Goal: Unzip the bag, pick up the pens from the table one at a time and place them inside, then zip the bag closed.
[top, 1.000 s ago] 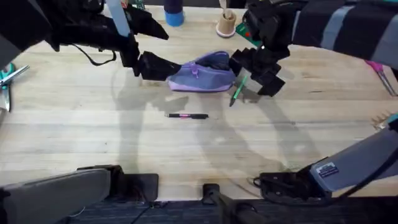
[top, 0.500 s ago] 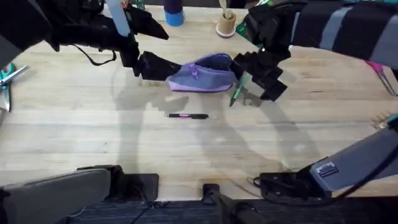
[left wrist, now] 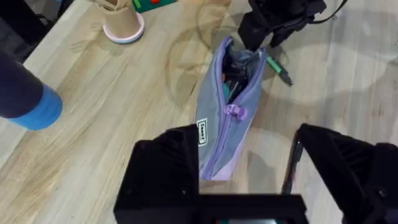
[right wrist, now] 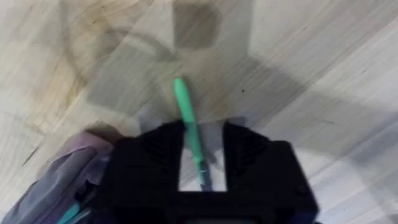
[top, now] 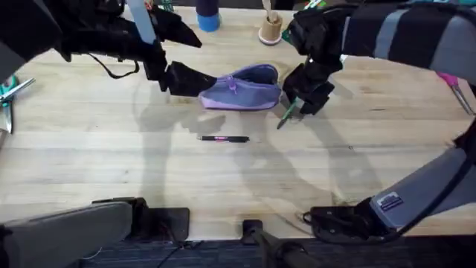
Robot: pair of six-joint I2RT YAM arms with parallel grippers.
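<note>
The lavender bag (top: 242, 89) lies on the table (top: 111, 164) at the back middle, its zipper open and dark and teal items showing inside (left wrist: 235, 78). My left gripper (top: 184, 80) sits at the bag's left end, open, held well above the table. The green pen (top: 285, 112) lies just right of the bag. My right gripper (top: 303, 100) is over it, closing, and the pen (right wrist: 189, 134) runs between its fingers with table showing on both sides. The black pen with a pink band (top: 223, 138) lies in front of the bag.
A blue cylinder (top: 208, 15) and a small wooden cup (top: 271, 28) stand at the back edge behind the bag. Scissors (top: 9, 93) lie at the far left. A pink tool (top: 455, 88) lies at the far right. The table's front half is bare wood.
My right gripper has turned and shifted slightly left and down over the green pen. The left arm, the bag and the black pen have not moved.
</note>
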